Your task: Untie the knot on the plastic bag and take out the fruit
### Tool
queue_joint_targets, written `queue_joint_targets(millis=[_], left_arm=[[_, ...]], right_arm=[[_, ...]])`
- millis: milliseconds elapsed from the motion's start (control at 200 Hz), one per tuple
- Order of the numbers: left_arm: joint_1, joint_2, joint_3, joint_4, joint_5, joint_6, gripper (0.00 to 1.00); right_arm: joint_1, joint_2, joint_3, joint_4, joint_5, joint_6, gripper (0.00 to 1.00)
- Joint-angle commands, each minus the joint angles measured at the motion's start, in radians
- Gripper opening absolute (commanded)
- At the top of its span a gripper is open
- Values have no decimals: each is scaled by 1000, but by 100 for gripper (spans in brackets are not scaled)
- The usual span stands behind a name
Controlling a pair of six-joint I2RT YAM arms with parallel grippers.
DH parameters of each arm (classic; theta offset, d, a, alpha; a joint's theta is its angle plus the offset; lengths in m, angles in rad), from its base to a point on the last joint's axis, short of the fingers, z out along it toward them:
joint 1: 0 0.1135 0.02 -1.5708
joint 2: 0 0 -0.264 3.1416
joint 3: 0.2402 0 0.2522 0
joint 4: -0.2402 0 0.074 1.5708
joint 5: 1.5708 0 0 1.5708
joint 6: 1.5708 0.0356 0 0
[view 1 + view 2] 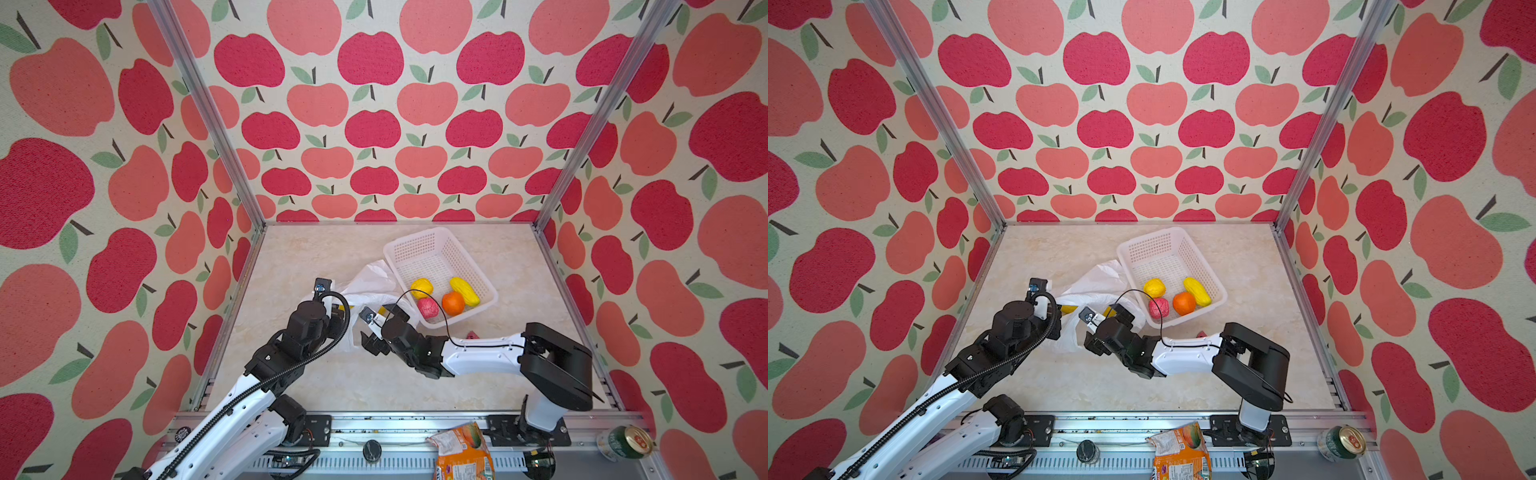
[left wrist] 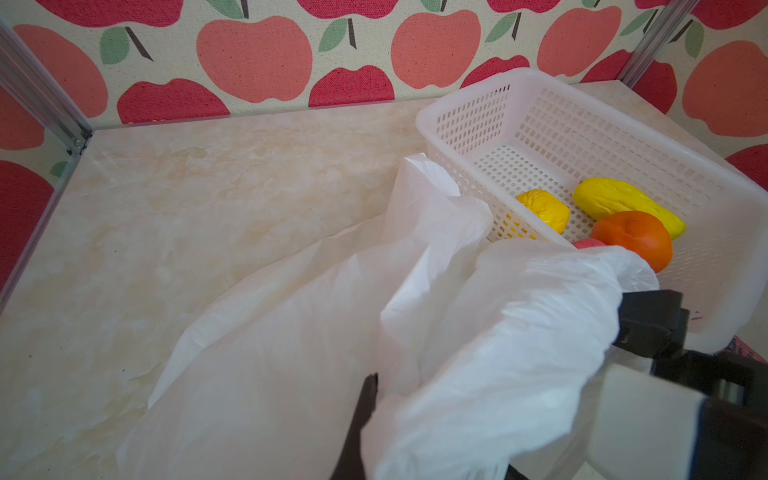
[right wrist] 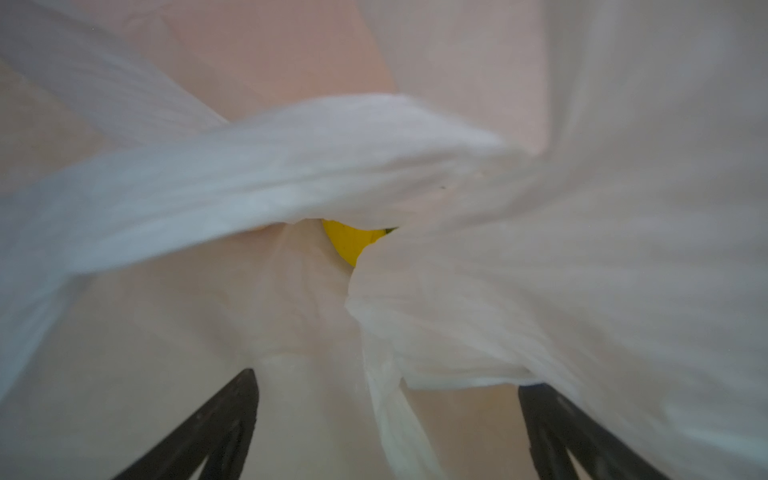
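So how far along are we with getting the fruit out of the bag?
Done: the plastic bag looks untied, its mouth gaping, and four fruits, an orange among them, lie in the basket. In hand: the left gripper is clamped on the bag, and the right gripper is open inside its mouth. Left: at least a yellow fruit inside, not yet grasped.

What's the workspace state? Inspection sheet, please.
Surface: marble-look table, no spills seen.
Job's things: plastic bag crumpled against the white basket, mouth open; yellow item inside it; four fruit in the basket.
Clutter: snack bag and green can on the front rail.
Claws: left claw shut on bag film; right claw open inside the bag mouth.
Cables: right arm's black cable loops up near the basket; left conduit tidy.
Surroundings: apple-print walls, aluminium posts.
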Motion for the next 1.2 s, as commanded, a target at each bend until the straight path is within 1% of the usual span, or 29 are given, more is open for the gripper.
queue_joint_targets(millis=[0,75,130,155,180,195,255,300,320,330,350,375,435,495,525,555,615,720,790,855,880,900,966,1021,1061,1071,1151,1166,1196], left_arm=[[-3,6,37,0,20,-8,0],[-3,4,39,1,23,-8,0],[-2,3,38,0,25,-8,0],[-3,2,38,1,26,-8,0],[-3,1,38,1,26,-7,0],[-3,1,38,2,26,-6,0],[-3,2,38,4,28,-6,3],[-3,5,40,2,28,-5,8],[-2,8,42,2,28,-5,12],[-2,9,43,1,27,-5,15],[-2,11,45,-1,27,-5,22],[-3,15,48,-4,24,-6,32],[-2,23,56,-9,6,-8,61],[-3,35,68,-25,-29,-16,79],[-4,42,76,-39,-49,-21,85],[-3,53,87,-54,-67,-28,89],[-2,77,112,-93,-98,-43,91],[-2,115,154,-150,-134,-72,88],[-1,137,165,-160,-127,-81,82],[-3,161,178,-171,-128,-89,70],[-1,175,183,-171,-131,-89,62],[-3,183,185,-167,-134,-88,56],[3,223,197,-157,-139,-79,26],[10,266,228,-158,-138,-61,10],[20,301,260,-149,-136,-34,6],[24,311,269,-149,-136,-26,5],[63,385,379,-162,-123,37,1],[72,413,401,-159,-117,52,0],[91,447,455,-155,-98,83,0]], right_arm=[[6,51,76,24,51,-38,99],[3,90,126,23,151,-37,98],[2,110,161,19,235,-45,93],[2,115,171,24,271,-50,89],[2,116,177,28,298,-56,82],[2,115,179,34,308,-59,75],[4,101,179,49,331,-70,43],[4,84,174,59,346,-75,22],[5,74,171,61,351,-78,15],[4,70,170,61,353,-79,13],[4,60,166,62,354,-80,6],[5,46,160,64,356,-84,1],[8,5,135,70,348,-88,0],[15,-49,97,83,317,-93,0],[20,-79,78,83,308,-91,0],[25,-115,56,83,299,-87,0],[30,-194,1,79,260,-70,0],[25,-346,-84,17,156,-16,0],[21,-435,-128,-19,144,10,0],[14,-520,-177,-49,121,32,0],[8,-551,-195,-56,110,42,0],[2,-577,-209,-61,104,51,0],[-20,-650,-249,-82,73,83,0],[-46,-704,-274,-99,54,107,0],[-54,-736,-289,-109,39,127,0],[-83,-741,-291,-112,35,133,0],[-142,-760,-284,-155,6,186,0],[-151,-757,-277,-164,-20,197,0],[-167,-745,-264,-177,-35,217,0]])
